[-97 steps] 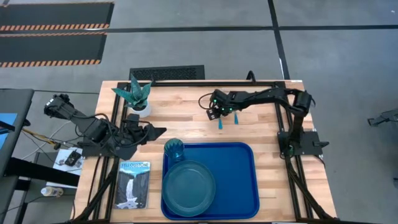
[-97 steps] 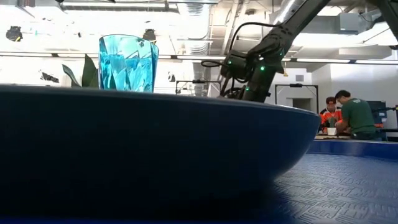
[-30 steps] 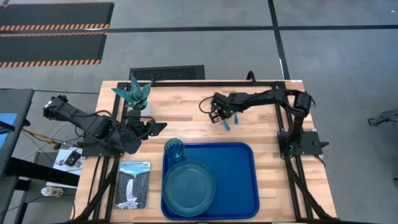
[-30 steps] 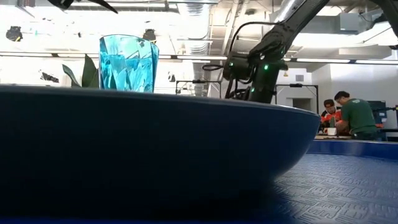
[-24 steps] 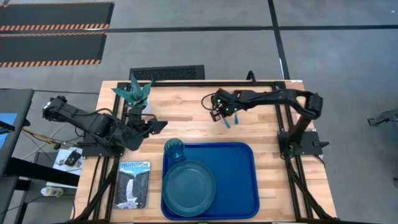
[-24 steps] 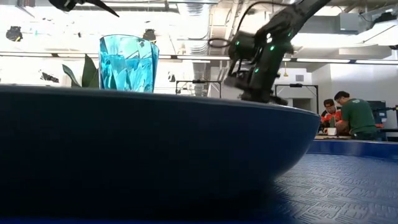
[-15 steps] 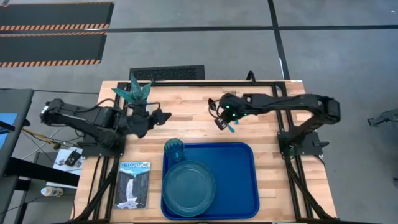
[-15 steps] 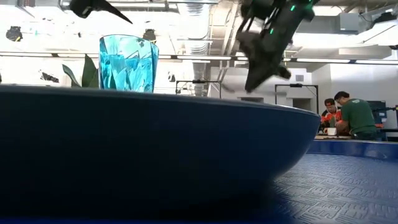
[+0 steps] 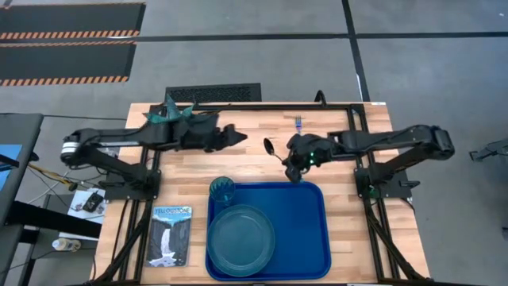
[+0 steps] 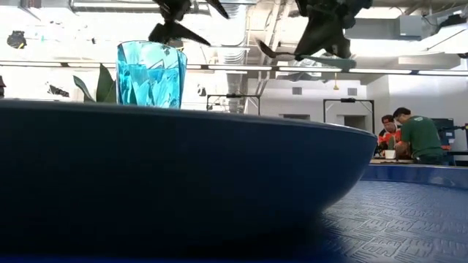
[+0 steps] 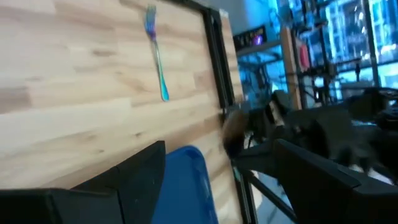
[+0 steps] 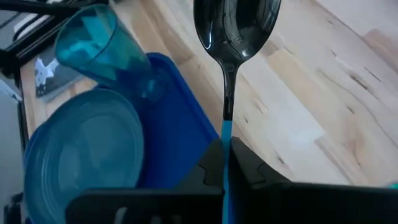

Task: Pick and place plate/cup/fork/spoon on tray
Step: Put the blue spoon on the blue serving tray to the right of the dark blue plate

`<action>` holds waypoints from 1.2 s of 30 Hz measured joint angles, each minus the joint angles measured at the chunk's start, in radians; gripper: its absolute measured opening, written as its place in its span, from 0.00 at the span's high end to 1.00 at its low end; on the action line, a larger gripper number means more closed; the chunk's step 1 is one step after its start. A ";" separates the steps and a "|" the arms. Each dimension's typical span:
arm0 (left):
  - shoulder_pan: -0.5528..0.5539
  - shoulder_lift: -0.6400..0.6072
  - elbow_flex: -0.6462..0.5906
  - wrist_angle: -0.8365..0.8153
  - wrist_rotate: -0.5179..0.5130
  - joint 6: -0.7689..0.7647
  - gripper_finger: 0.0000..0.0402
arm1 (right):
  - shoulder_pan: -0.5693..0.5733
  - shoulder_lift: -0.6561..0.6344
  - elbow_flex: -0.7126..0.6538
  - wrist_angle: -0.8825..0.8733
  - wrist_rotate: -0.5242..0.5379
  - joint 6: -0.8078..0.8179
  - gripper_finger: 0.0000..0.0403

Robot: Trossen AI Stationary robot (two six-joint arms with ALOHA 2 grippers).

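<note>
Spoon in transit to tray; fork waiting on counter.

Left pincer hangs released, empty, above the counter beyond the cup. Cup and plate sit in the tray's left half. Right pincer, over the tray's far rim, is clenched on the spoon by its handle. Fork lies near the counter's far edge. Risk: thin handle could pivot or slip, dropping short onto the counter.
</note>
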 joint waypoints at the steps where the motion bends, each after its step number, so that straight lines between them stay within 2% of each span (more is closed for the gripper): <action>1: 0.012 0.024 0.000 0.020 0.033 0.000 0.30 | 0.011 0.007 0.001 0.011 0.008 0.001 0.96; 7: 0.052 0.153 -0.001 0.158 0.229 -0.001 0.30 | 0.038 0.035 0.002 0.028 0.015 0.010 0.96; 12: 0.047 0.217 0.023 0.183 0.301 -0.007 0.30 | 0.038 0.046 0.001 0.012 0.013 0.011 0.96; 16: 0.046 0.231 0.026 0.184 0.312 -0.008 0.30 | 0.043 0.049 0.001 0.009 0.013 0.010 0.96; 21: 0.044 0.244 0.026 0.185 0.276 -0.018 0.32 | 0.059 0.049 0.001 0.000 -0.001 0.007 0.95; 36: 0.032 0.248 0.027 0.240 0.302 -0.001 0.59 | 0.074 0.049 0.001 0.004 0.010 -0.010 0.94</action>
